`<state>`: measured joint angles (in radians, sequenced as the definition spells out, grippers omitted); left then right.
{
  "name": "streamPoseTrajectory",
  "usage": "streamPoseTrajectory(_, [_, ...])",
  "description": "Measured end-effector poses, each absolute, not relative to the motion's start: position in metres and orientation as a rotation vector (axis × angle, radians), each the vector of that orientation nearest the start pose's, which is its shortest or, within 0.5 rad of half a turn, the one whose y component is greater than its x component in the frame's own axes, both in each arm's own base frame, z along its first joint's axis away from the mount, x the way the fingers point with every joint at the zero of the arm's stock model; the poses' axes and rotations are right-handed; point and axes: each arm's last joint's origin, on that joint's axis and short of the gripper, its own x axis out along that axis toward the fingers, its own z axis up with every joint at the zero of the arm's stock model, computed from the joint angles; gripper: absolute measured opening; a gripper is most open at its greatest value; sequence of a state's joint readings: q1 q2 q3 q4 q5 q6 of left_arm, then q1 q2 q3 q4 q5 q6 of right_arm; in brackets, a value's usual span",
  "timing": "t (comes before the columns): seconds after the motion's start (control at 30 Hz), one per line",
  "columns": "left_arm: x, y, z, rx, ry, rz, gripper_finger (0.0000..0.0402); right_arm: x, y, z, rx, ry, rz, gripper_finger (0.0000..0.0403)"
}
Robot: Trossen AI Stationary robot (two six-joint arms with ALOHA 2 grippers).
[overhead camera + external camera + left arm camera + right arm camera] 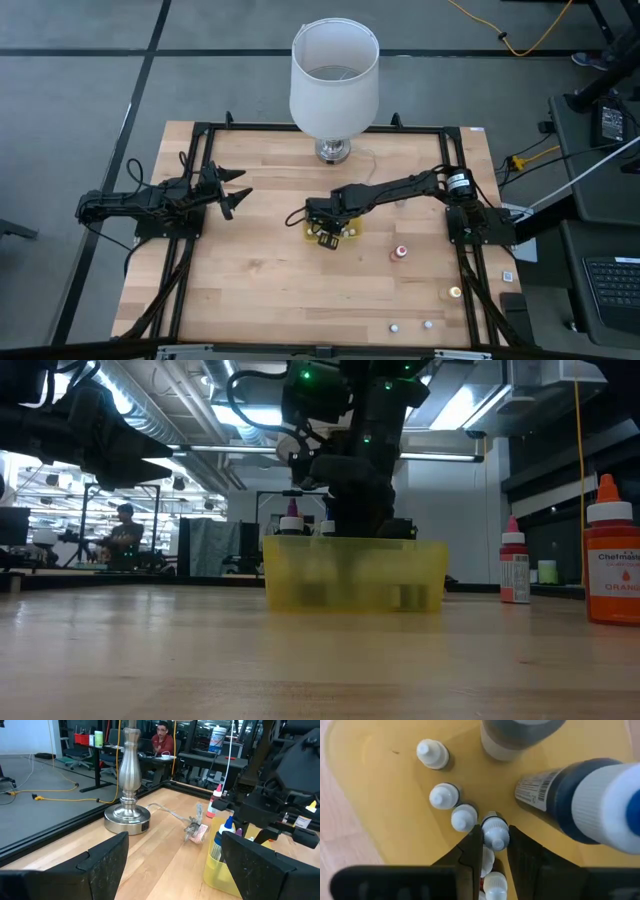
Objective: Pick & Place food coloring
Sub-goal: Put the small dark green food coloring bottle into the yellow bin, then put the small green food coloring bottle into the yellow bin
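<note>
My right gripper (495, 845) is pinching a little bottle (495, 833) down in the yellow tray (380, 820), so I should let go softly and lift straight up, while my left gripper (236, 190) waits open.

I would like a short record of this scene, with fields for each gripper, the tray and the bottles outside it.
right gripper: over the yellow tray, shut on a white-capped bottle
left gripper: open, waiting at the table's left side
tray contents: several small bottles
bottles outside tray: red one, orange one, two white-capped ones near the front edge
also on table: lamp
</note>
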<state>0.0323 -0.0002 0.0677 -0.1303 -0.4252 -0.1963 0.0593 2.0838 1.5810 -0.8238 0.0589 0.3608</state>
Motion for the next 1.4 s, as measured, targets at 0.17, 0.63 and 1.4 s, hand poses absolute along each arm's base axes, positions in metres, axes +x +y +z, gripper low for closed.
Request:
streamPoseTrajectory(0.17, [0.0899,0.0149,0.1741,-0.181,0.016,0.462,0.0313,0.4164,0.0223,0.1744,0.23,1.301,-0.237,0.008])
streamPoseTrajectory(0.63, [0.0899,0.0149,0.1741,-0.181,0.016,0.462,0.0311,0.4157,0.023,0.1741,0.247,1.321,-0.181,0.0082])
streamPoseTrajectory(1.4, [0.0899,0.0148,0.1741,-0.18,0.017,0.462,0.0313,0.4092,0.0179,0.1826,0.234,1.344,-0.21,0.0164])
